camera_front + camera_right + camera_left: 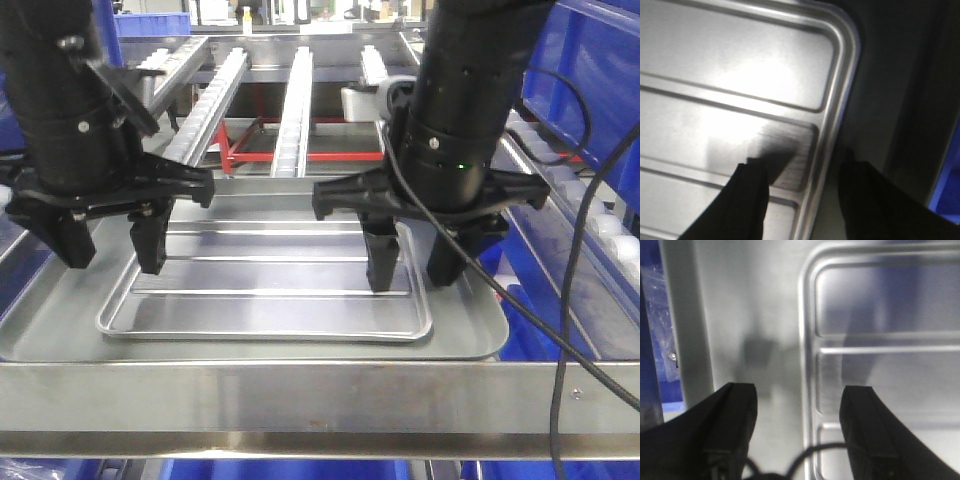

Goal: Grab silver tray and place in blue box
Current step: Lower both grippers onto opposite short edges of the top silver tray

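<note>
The silver tray (265, 300) lies flat inside a larger dull grey tray (470, 340); its ridges run left to right. My left gripper (112, 245) hangs open over the silver tray's left rim, one finger outside and one inside. In the left wrist view that rim (807, 340) runs between the open left gripper's (799, 407) black fingers. My right gripper (413, 265) is open astride the right rim. The right wrist view shows the silver tray (740, 75) with its rim between the right gripper's (807, 187) fingers. Blue plastic (600, 80) fills the right edge; I cannot tell whether it is the blue box.
A steel bar (300, 395) crosses the front below the grey tray. Roller conveyor rails (297, 100) and a red frame (300, 156) stand behind. A black cable (575, 300) hangs at the right. Blue plastic (650, 340) shows left of the grey tray's edge.
</note>
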Tool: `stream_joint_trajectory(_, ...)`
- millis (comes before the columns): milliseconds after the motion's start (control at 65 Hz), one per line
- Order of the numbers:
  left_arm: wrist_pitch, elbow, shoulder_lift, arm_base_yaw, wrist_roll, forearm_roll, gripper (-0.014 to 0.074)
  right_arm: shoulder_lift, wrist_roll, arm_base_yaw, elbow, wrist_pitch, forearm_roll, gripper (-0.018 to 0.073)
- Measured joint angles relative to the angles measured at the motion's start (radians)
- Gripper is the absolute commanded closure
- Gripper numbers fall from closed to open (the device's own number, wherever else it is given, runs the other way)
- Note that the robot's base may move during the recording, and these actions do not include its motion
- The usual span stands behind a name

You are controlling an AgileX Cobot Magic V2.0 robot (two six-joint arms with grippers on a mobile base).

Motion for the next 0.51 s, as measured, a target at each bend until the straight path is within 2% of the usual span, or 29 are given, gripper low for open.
stream_joint_trajectory(215,-0.055,0.0,0.008,0.008,0.0,-0.008,0.0306,0.008,0.001,0.0,-0.002,-0.006,-0.004,0.0131)
stream_joint_trajectory(507,-0.066,-0.01,0.046,0.008,0.0,-0.037,0.0394,0.009,0.002,0.0,-0.002,-0.014,-0.004,0.0264)
